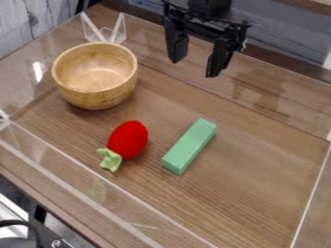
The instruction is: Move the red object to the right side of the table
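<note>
The robot arm (207, 8) is cut off by the top edge; the tabletop (258, 155) (wood-grained, brown) runs out of view at the picture's borders; black cables (23, 232) at the lower left are cropped too; the fine details of the dark gripper (202, 56) are too small and blurred to tell

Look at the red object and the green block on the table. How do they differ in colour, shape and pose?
The red object is mostly red, while the green block is one pale green. The red object is rounded; the green block is long, with straight sides. The red object sits nearer the bowl, the green block farther from it. Both rest on the wooden table.
</note>
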You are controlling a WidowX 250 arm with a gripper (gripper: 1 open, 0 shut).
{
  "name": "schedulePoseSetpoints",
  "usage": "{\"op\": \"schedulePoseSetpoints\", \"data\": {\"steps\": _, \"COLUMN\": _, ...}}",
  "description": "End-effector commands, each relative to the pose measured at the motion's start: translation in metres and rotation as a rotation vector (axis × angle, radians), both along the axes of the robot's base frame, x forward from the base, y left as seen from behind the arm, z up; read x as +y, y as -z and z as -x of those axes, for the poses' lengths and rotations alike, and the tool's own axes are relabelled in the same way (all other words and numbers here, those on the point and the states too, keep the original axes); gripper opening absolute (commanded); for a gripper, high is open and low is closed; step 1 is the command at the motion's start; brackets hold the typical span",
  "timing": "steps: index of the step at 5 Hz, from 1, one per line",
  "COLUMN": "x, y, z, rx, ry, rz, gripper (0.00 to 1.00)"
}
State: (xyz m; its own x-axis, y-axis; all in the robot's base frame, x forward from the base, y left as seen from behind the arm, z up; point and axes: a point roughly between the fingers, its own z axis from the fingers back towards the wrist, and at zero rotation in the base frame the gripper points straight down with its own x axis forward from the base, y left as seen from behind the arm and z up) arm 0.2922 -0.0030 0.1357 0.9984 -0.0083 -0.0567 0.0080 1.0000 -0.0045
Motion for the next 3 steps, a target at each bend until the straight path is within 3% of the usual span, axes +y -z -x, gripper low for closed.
{"op": "schedulePoseSetpoints", "data": {"steps": 1, "x": 0.003, "y": 0.01, "z": 0.007, "rx": 0.023, "ry": -0.009, "rz": 0.003, "gripper": 1.0}}
{"op": "schedulePoseSetpoints", "data": {"steps": 2, "x": 0.023, "y": 0.016, "z": 0.032, "rx": 0.012, "ry": -0.037, "rz": 0.01, "gripper": 1.0}}
{"op": "schedulePoseSetpoints", "data": {"steps": 3, "x": 0.048, "y": 0.016, "z": 0.053, "rx": -0.032, "ry": -0.072, "rz": 0.019, "gripper": 1.0}}
